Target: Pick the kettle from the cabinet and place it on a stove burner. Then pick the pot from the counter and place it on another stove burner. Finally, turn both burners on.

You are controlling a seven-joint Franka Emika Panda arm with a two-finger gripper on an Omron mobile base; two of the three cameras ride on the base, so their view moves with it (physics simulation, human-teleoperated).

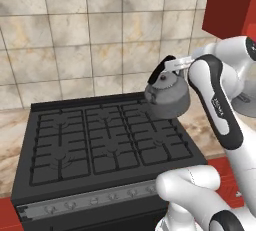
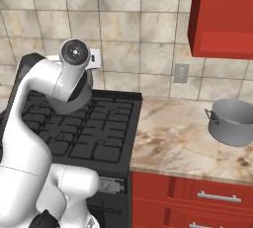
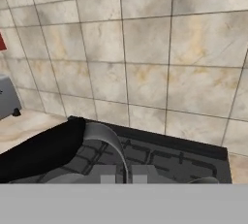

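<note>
Grey kettle (image 1: 168, 96) hangs over the cooktop (image 1: 100, 135), its black handle clamped in the tool (image 1: 172, 65). Marble tabletop (image 2: 173, 138) carries the pot (image 2: 232, 121) below the red cabinet (image 2: 225, 17). No writing is legible.

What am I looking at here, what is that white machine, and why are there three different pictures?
It is a computer-drawn kitchen with a white robot arm. Two pictures come from cameras on its base, one behind it on the left and one on the right. The third comes from a camera on its hand, looking along the fingers.

The gripper is closed on the black handle of a small grey kettle, holding it in the air over the back right part of the black stove.

From the right side you can see a grey pot standing on the marble counter, under a red cabinet. In the hand picture the kettle's handle and body sit close up, with the tiled wall behind.
</note>
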